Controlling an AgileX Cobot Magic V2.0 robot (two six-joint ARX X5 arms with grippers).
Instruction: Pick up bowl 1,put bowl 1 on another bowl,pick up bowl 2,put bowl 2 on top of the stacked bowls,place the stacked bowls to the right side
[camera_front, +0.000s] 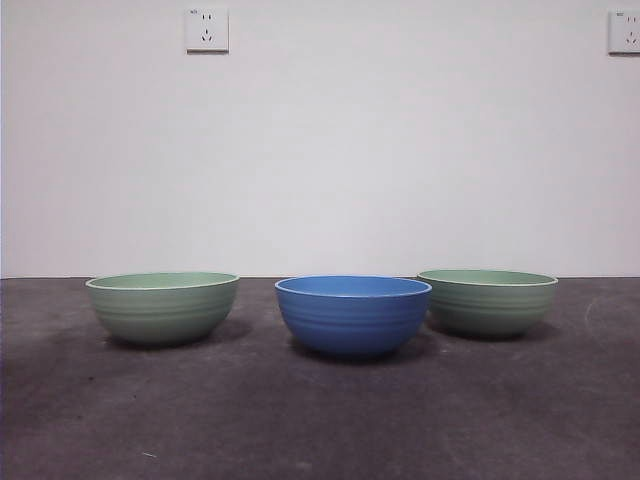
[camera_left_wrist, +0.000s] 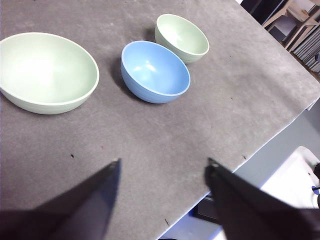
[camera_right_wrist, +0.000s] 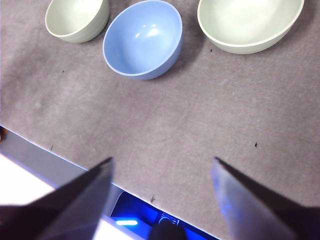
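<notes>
I'm seeing the blue bowl (camera_front: 353, 315) sitting mid-worktop (camera_front: 320, 420) between two green bowls (camera_front: 163, 306) (camera_front: 488, 301), all apart. Left gripper (camera_left_wrist: 164, 167) and right gripper (camera_right_wrist: 163, 165) are hovering wide, empty. Bowls are looking rigid, light, slick — I'm judging the rim best for pinching.

- Even, soft light from above; front view sharp.
- Short shadows lie beneath the bowls on the table (camera_front: 320, 420).
- Blurred jaws in both wrist views.
- Glare inside the blue bowl (camera_left_wrist: 155, 71).
</notes>
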